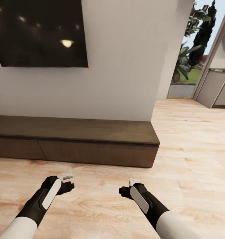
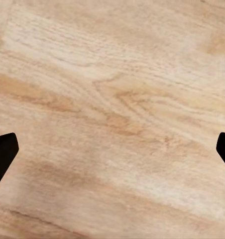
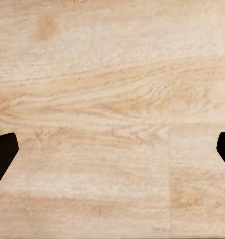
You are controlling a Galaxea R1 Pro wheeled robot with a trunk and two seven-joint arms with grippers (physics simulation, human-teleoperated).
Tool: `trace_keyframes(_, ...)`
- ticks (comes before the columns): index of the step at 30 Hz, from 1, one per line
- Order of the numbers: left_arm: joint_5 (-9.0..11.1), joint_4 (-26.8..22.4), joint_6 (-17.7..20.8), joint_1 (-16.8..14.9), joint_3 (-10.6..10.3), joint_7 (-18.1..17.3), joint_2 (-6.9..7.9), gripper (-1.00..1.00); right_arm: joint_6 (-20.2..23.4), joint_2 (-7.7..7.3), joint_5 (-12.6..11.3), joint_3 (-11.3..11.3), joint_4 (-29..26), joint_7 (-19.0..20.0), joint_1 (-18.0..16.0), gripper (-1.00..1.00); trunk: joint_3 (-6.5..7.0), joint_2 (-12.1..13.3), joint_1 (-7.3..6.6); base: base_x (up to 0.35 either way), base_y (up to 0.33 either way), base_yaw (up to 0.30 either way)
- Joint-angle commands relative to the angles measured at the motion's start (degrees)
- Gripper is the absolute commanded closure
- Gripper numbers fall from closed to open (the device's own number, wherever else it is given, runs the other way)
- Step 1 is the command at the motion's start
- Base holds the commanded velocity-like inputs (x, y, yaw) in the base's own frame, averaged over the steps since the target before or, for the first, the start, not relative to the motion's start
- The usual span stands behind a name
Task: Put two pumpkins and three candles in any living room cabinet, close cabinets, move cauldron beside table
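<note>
A long, low, dark brown cabinet [image 1: 76, 142] runs along the white wall ahead, its flat fronts all shut. My left gripper [image 1: 68, 186] hangs over the wood floor in front of it, and my right gripper [image 1: 124, 191] hangs level with it further right. In both wrist views the fingertips [image 2: 3, 154] [image 3: 3, 154] stand wide apart over bare floorboards, so both grippers are open and hold nothing. The pumpkins, candles and cauldron are out of view.
A black TV screen [image 1: 41, 31] hangs on the wall above the cabinet. Light wood floor [image 1: 192, 149] stretches right past the cabinet's end toward a glass opening with plants [image 1: 188, 56] and grey kitchen units [image 1: 215, 88].
</note>
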Motion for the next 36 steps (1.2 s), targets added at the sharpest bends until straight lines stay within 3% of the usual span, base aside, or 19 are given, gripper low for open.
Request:
trace_keyframes(1,0.6,-0.1,0.1,0.0,-0.2,0.6,0.07,-1.0,0.0,-0.04,-0.6,0.2,-0.1,-0.5,0.0,-1.0,0.13,0.4,-0.24,0.0,0.0,0.005)
trace_keyframes(22,0.7,-0.3,0.2,0.0,0.0,0.6,0.0,-1.0,-1.7,-0.06,-0.7,0.2,1.7,-0.3,0.1,-1.0,3.87,8.8,-4.85,-0.016,0.0,0.007)
trace_keyframes(36,1.0,-0.6,0.2,0.0,0.0,0.8,-0.02,-1.0,-1.9,-0.05,-0.5,0.3,1.6,-0.3,0.1,-1.0,5.87,14.4,-7.92,-0.079,0.0,0.214)
